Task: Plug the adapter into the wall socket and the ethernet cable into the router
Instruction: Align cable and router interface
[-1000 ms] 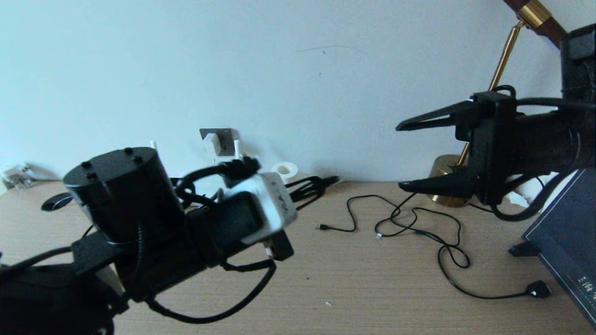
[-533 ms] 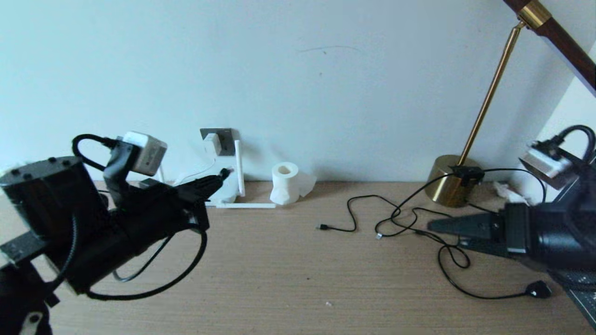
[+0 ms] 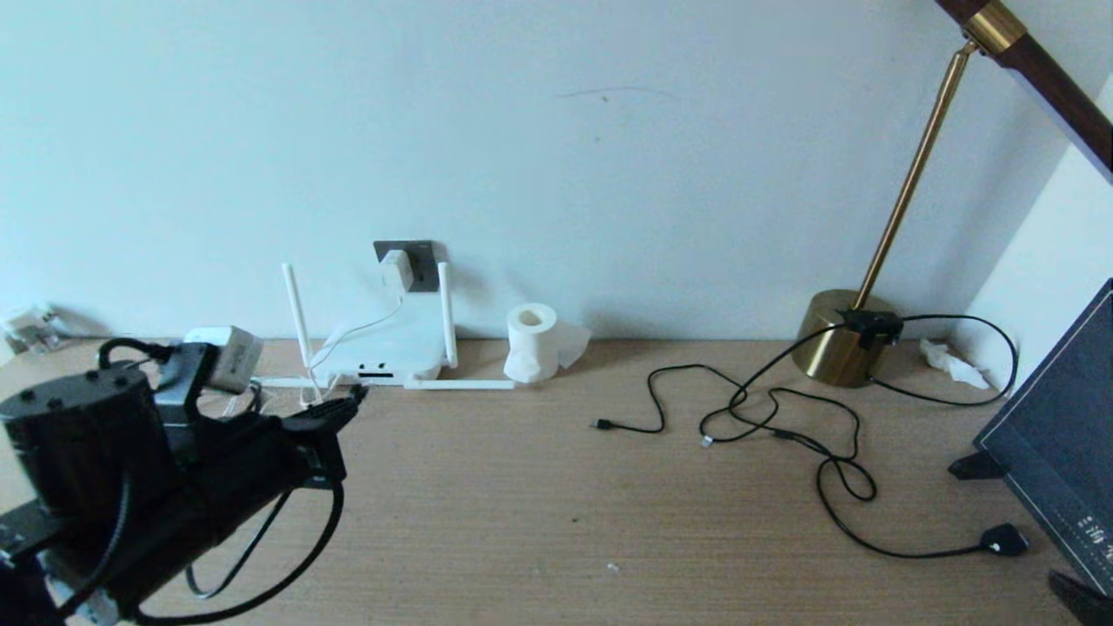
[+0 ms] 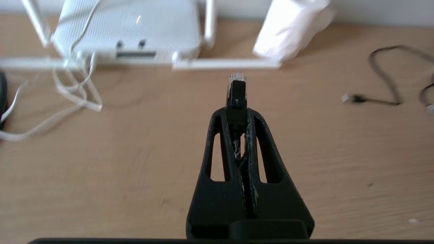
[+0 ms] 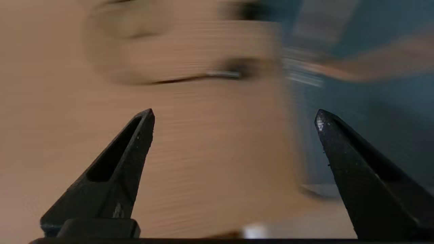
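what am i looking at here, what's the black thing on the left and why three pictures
It is a two-armed robot at a wooden desk. One picture comes from its head, the other two from cameras on each wrist. The left gripper is shut on the ethernet cable plug, pointing toward the white router. The adapter already sits in the wall socket. The right gripper is open and empty, seen by its own camera, with just a fingertip in the head view. A toilet-paper roll, loose USB cords and a brass lamp also stand there.

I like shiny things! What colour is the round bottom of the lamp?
The lamp base is shiny gold, like brass. The head view shows it best.
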### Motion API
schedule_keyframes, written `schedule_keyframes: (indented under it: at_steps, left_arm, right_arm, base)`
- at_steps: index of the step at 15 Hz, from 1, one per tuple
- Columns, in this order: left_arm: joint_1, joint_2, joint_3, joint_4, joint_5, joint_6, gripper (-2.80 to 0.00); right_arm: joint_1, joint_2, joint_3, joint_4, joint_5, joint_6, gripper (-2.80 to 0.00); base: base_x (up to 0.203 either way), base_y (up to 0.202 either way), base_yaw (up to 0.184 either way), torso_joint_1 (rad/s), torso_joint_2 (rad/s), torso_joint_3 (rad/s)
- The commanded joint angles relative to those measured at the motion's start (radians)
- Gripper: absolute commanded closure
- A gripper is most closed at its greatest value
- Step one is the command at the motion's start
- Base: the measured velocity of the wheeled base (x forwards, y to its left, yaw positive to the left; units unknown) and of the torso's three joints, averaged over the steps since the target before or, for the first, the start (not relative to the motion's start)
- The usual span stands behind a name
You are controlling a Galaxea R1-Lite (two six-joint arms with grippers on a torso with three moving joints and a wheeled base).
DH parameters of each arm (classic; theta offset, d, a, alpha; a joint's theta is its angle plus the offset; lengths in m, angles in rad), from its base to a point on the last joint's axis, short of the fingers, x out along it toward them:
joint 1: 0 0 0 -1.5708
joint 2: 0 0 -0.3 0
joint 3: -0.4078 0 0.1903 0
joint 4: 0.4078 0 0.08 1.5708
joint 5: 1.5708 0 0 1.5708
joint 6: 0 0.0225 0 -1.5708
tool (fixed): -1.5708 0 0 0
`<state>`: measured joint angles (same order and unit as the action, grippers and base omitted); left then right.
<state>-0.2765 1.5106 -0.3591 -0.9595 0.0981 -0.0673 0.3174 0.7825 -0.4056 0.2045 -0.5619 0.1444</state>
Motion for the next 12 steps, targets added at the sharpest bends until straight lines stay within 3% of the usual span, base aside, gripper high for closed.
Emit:
schedule_keyframes:
  at_steps: [1,2,4,5,7,12]
  left_arm:
    - [0.009,0.032,0.012,-0.005,0.003,-0.001,0.0]
    - [0.013,0.06,0.009,-0.003,0.005,0.002,0.0]
    - [0.052,0.136,-0.004,-0.006,0.005,0.003,0.0]
    - [0.083,0.174,-0.013,-0.007,0.004,0.003,0.0]
    - [0.136,0.251,-0.04,-0.01,-0.002,0.003,0.0]
    - [0.159,0.345,-0.066,-0.015,-0.007,0.003,0.0]
  right_arm:
    - [-0.143,-0.128,0.023,0.002,-0.028,-0.016,-2.8]
    - [-0.216,-0.207,0.025,0.003,-0.038,-0.035,-2.8]
    - [-0.285,-0.366,0.032,0.004,-0.02,-0.076,-2.8]
    - [-0.299,-0.453,0.039,0.006,0.035,-0.101,-2.8]
    - [-0.319,-0.594,0.091,0.016,0.25,-0.167,-2.8]
    - [-0.325,-0.74,0.28,-0.017,0.442,-0.278,-2.8]
  base:
    - [0.0,0.0,0.0,0.0,0.0,0.0]
    - [0.0,0.0,0.0,0.0,0.0,0.0]
    - [0.0,0.0,0.0,0.0,0.0,0.0]
    - [0.0,0.0,0.0,0.0,0.0,0.0]
    - [0.0,0.0,0.0,0.0,0.0,0.0]
    - [0.0,0.0,0.0,0.0,0.0,0.0]
